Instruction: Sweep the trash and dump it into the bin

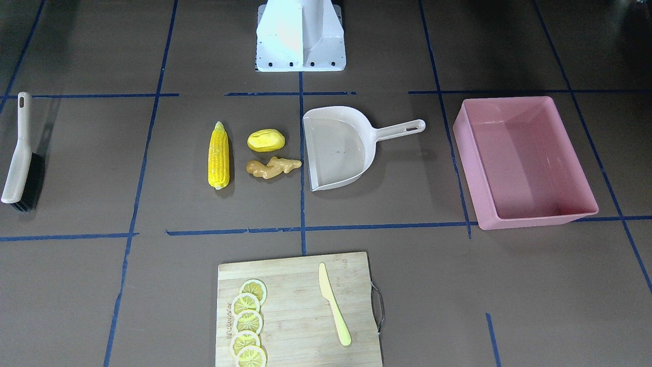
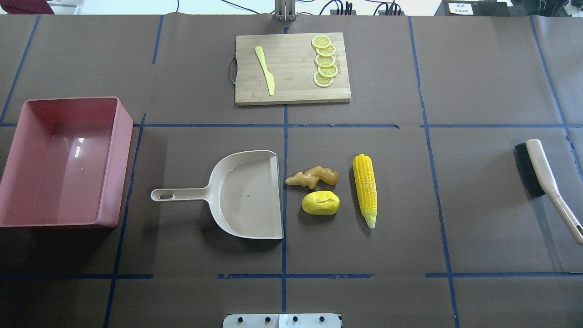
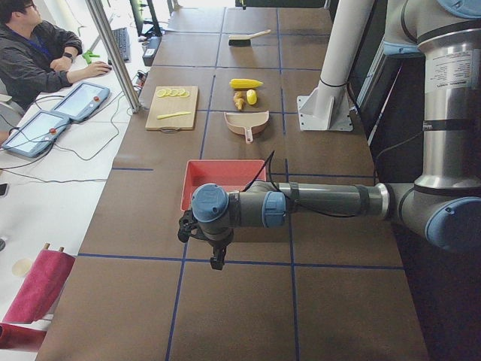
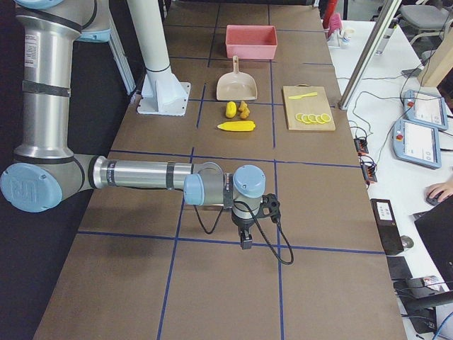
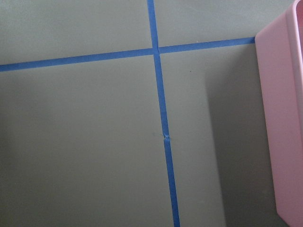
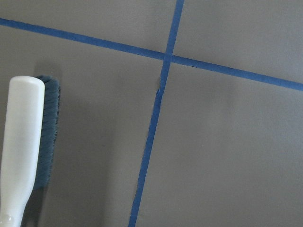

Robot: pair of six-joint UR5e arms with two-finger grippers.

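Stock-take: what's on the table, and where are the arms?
Bin: one, pink, robot's left.
Dustpan: one, beige, centre, handle toward bin.
Brush: one, beige, black bristles, robot's far right.
Corn cob: one, yellow, centre, brush side.
Potato-like lump: one, yellow, at dustpan mouth, robot side.
Ginger root: one, tan, at dustpan mouth, far side.
Cutting board: one, wood, far centre.
Lemon slices: five, yellow, on board.
Knife: one, pale yellow, on board.
Left gripper: one, dark, above table near bin; state unclear.
Right gripper: one, dark, above table near brush; state unclear.

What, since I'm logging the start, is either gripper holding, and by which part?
Nothing: left gripper and right gripper hang bare; brush, dustpan lie on the table.
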